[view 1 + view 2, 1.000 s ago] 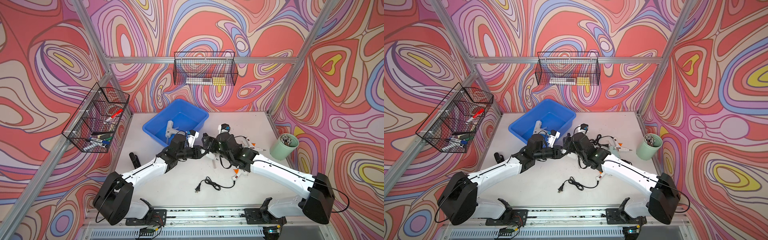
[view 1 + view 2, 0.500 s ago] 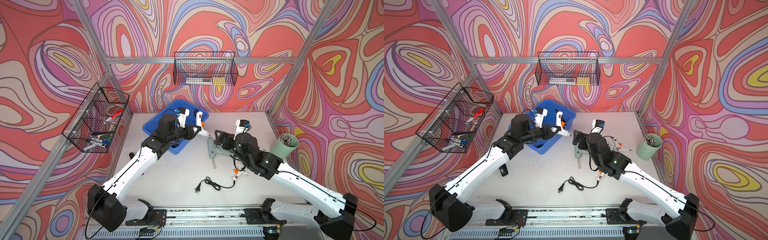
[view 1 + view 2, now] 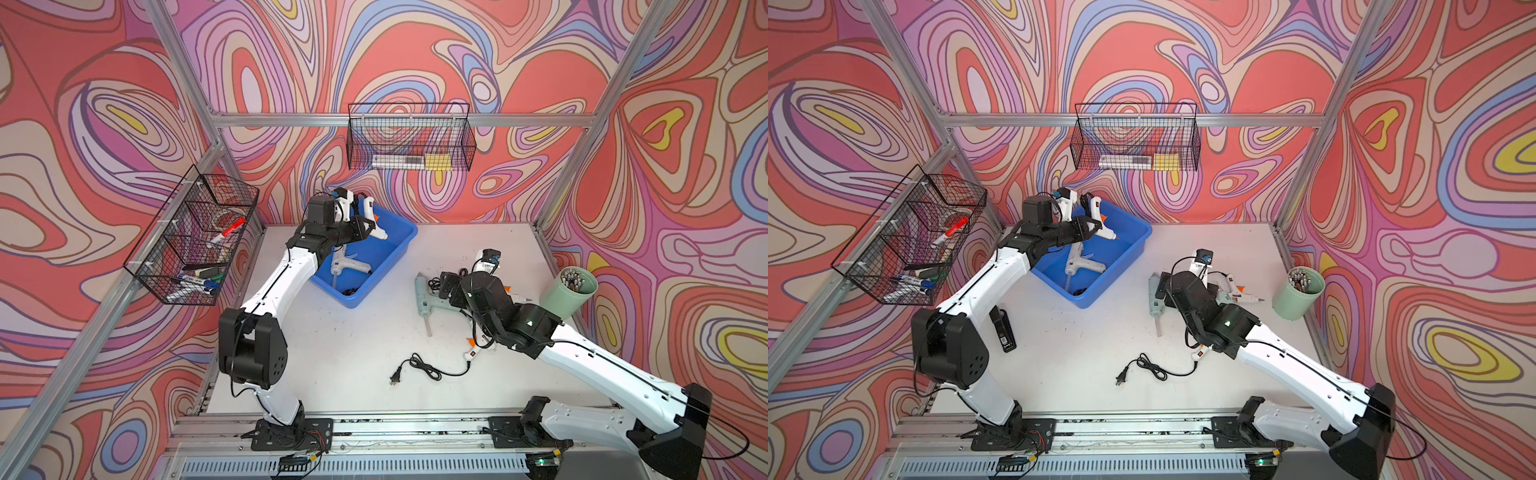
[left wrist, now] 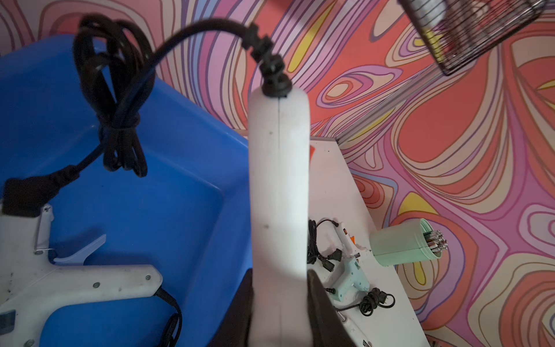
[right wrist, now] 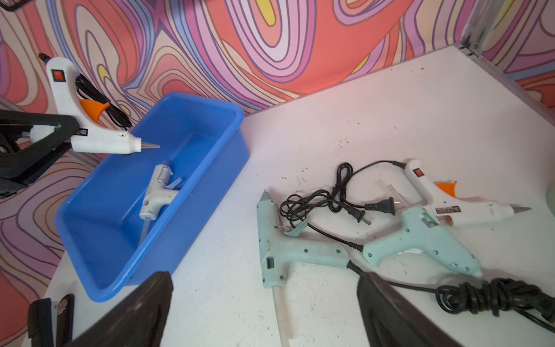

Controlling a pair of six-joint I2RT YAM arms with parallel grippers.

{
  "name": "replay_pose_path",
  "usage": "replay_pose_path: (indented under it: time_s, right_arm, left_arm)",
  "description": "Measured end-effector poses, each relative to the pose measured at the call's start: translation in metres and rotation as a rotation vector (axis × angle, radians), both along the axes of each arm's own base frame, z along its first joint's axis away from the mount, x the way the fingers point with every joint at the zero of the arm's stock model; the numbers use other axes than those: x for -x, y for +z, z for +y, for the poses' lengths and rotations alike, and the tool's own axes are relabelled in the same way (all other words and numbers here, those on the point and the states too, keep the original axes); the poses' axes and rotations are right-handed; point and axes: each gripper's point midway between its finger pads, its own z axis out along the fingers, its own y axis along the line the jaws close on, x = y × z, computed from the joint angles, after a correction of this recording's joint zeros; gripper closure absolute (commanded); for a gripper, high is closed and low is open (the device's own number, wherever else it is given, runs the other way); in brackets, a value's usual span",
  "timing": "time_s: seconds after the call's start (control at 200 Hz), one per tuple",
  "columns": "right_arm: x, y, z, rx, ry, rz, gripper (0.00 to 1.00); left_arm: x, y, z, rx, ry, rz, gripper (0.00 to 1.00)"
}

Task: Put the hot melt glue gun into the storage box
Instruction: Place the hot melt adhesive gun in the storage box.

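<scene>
over the storage box point(image 3: 374, 284) at eleven o'clock, left gripper point(image 5: 63, 129) was clamped on the glue gun point(image 5: 102, 141) barrel; judged light, rigid, bundled cord point(image 4: 120, 135) dangling. right gripper point(image 5: 265, 278) stood apart.

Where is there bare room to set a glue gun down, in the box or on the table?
Bare: the storage box floor beyond the white gun lying in it; the table between box and mint gun. Crowded: guns and cords beside the green cup.
</scene>
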Motion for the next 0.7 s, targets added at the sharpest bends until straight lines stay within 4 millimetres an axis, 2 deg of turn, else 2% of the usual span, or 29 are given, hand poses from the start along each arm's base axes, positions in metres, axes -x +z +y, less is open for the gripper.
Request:
replay_pose_path:
  time_s: [0.15, 0.351, 0.551, 0.701]
  right_arm:
    - [0.005, -0.017, -0.01, 0.043, -0.039, 0.061, 0.04]
    - [0.013, -0.045, -0.018, 0.102, -0.076, 0.161, 0.08]
    - [0.026, -0.073, -0.029, 0.138, -0.103, 0.244, 0.18]
    - [0.032, -0.095, -0.027, 0.15, -0.09, 0.312, 0.23]
  left_arm:
    - [-0.02, -0.052, 0.0, -0.014, 0.0, 0.098, 1.0]
    - [-0.034, -0.105, 0.001, -0.016, -0.001, 0.188, 1.0]
    - [-0.042, -0.14, 0.014, -0.014, 0.024, 0.253, 1.0]
    - [-0.048, -0.157, 0.024, -0.032, 0.042, 0.282, 0.99]
